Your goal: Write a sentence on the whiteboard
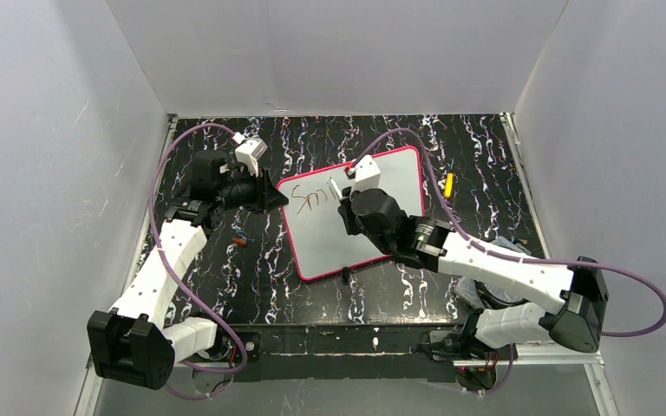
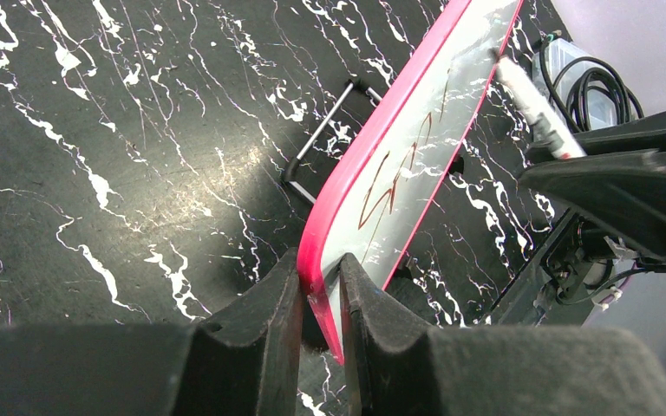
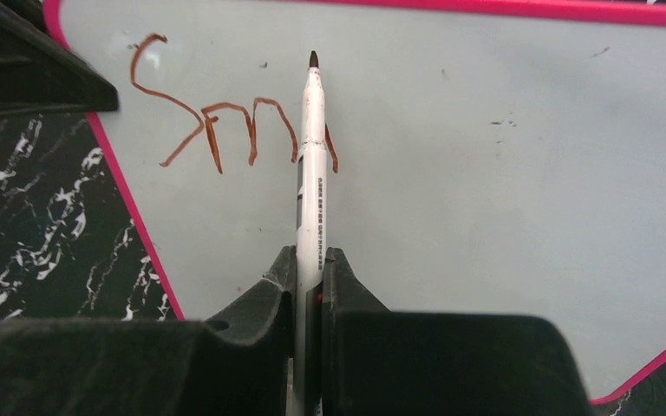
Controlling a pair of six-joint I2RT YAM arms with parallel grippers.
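The whiteboard (image 1: 334, 251), glossy white in a pink-red frame, lies tilted in the middle of the black marbled table. My left gripper (image 1: 275, 198) is shut on its left corner; in the left wrist view both fingers (image 2: 321, 277) pinch the pink rim of the whiteboard (image 2: 416, 130). My right gripper (image 3: 310, 260) is shut on a white marker (image 3: 312, 165) with a dark tip. The tip points at the whiteboard (image 3: 503, 191) just above the last stroke. The sentence (image 3: 208, 130) reads "Sm" plus one short stroke, in red-brown. The same sentence (image 1: 310, 201) shows from above.
A small yellow object (image 1: 449, 184) lies right of the board and a small red-brown cap (image 1: 239, 241) lies left of it. A black clip foot (image 1: 346, 276) sticks out at the board's near edge. A clear box with cables (image 2: 585, 82) sits at the right. White walls enclose the table.
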